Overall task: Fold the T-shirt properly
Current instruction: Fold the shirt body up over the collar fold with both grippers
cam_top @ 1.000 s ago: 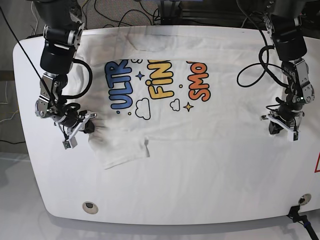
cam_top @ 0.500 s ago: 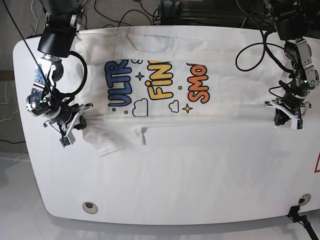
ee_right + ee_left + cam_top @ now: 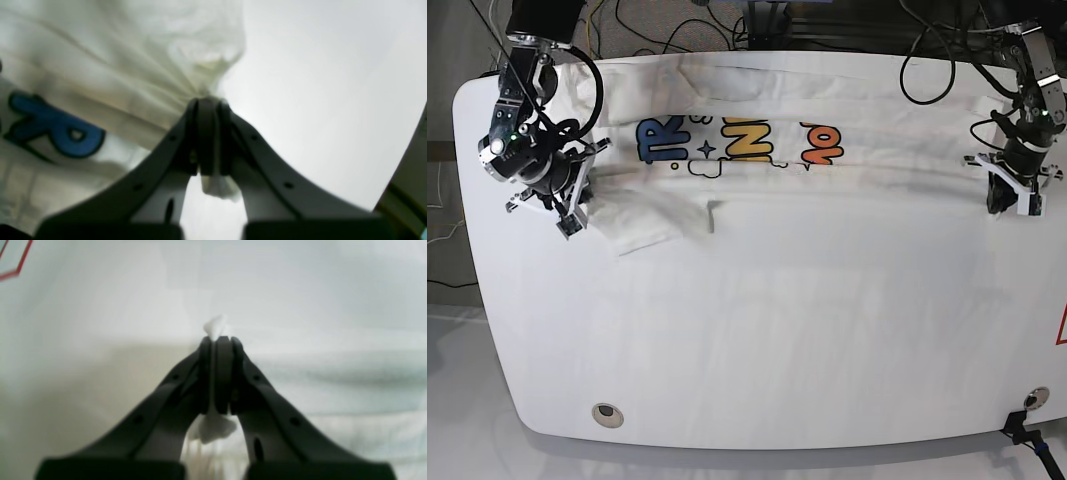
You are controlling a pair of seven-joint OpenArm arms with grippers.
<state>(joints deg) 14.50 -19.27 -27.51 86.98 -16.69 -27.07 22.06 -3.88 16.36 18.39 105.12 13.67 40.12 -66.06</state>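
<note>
The T-shirt point(image 3: 847, 185) lies across the far half of the white table. Its near edge is lifted and drawn back over the colourful print point(image 3: 727, 142), so only the print's top strip shows. A sleeve point(image 3: 642, 225) hangs out at the left. My right gripper point(image 3: 567, 212) is shut on the shirt's left edge. In the right wrist view it point(image 3: 208, 100) pinches white cloth point(image 3: 116, 66) beside a blue letter point(image 3: 56, 131). My left gripper point(image 3: 1012, 197) is shut on the right edge. In the left wrist view it point(image 3: 218, 340) pinches a cloth tuft point(image 3: 215, 325).
The bare white table point(image 3: 777, 350) fills the near half. A round hole point(image 3: 606, 412) sits near the front left. A red mark point(image 3: 1061, 330) is at the right edge and shows in the left wrist view point(image 3: 13, 263). Cables lie behind the table.
Both grippers have moved toward the back of the table with the shirt's near edge. The fold now covers most of the print, and the sleeve has shifted back too.
</note>
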